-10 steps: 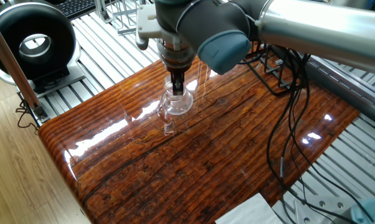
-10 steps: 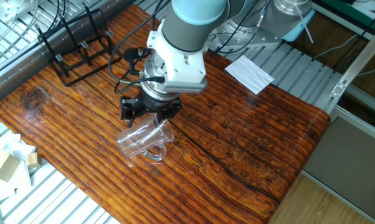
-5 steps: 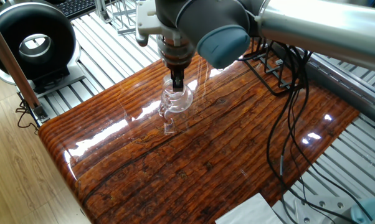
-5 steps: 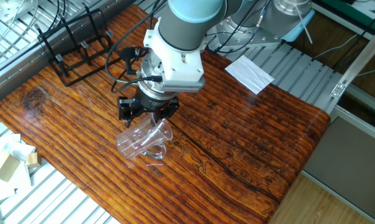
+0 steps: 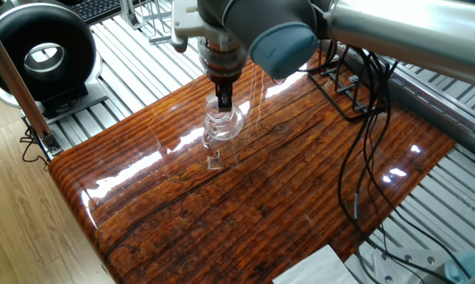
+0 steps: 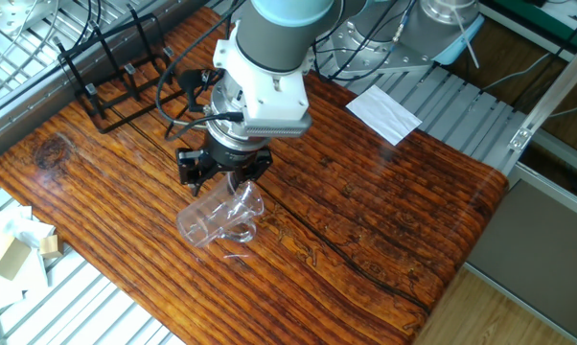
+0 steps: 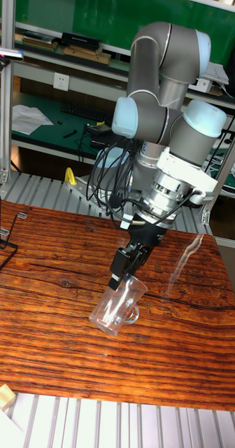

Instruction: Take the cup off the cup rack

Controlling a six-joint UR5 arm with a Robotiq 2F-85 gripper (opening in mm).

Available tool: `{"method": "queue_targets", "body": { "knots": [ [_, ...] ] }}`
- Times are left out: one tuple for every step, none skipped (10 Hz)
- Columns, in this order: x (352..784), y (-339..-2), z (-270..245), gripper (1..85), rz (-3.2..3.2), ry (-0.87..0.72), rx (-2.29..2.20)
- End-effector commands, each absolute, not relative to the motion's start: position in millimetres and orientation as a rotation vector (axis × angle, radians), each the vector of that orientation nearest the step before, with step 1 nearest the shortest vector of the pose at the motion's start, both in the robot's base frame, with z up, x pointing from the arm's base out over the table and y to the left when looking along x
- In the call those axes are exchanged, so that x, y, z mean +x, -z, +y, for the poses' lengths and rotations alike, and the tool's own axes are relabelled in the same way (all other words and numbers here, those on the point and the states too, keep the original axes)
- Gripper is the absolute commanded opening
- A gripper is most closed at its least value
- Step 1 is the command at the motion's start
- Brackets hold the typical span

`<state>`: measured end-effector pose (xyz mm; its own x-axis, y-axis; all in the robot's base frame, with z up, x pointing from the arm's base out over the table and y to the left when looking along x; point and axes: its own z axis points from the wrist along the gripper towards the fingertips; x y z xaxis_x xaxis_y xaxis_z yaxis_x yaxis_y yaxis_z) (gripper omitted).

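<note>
The cup point(image 6: 215, 218), a clear glass mug with a loop handle, hangs tilted just above the wooden table point(image 6: 384, 211). My gripper point(image 6: 233, 188) is shut on its rim, one finger inside and one outside. The same grip shows in one fixed view, gripper point(image 5: 223, 102) over cup point(image 5: 222, 128), and in the tall view, gripper point(image 7: 124, 274) over cup point(image 7: 116, 311). The black wire cup rack point(image 6: 116, 72) stands at the far left corner of the table, well apart from the cup. It also shows as the rack point(image 5: 344, 79) and at the left edge as the rack point(image 7: 0, 234).
A white paper point(image 6: 382, 110) lies on the table's far right edge. Black cables point(image 5: 364, 166) trail across the table behind the arm. A round black device point(image 5: 40, 51) sits off the table. Cardboard pieces point(image 6: 11, 249) lie on the slatted frame at the left.
The gripper has moved slightly up and towards the rack side with the cup, which stays tilted in its grip.
</note>
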<state>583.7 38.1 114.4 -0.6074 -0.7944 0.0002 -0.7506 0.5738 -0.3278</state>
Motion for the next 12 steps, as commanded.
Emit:
{"method": "queue_targets", "body": {
  "knots": [
    [591.0,-118.3,31.9,54.3,2.643,0.432,-1.324],
    [593.4,-119.8,30.6,55.7,2.641,0.428,-1.327],
    [594.8,-121.2,29.8,55.7,2.642,0.425,-1.329],
    [598.3,-122.9,27.7,56.3,2.635,0.428,-1.337],
    [600.4,-124.2,25.2,56.3,2.634,0.430,-1.346],
    [602.3,-125.2,24.1,57.0,2.632,0.428,-1.350],
    [603.3,-125.3,21.7,57.0,2.634,0.431,-1.354],
    [605.7,-125.5,20.5,57.3,2.632,0.425,-1.357],
    [607.3,-126.3,20.1,57.7,2.632,0.416,-1.358],
    [609.1,-127.2,19.4,57.7,2.630,0.410,-1.358],
    [612.0,-128.3,19.4,58.3,2.624,0.397,-1.361],
    [614.8,-130.0,16.7,59.0,2.621,0.395,-1.369]
  ]
}}
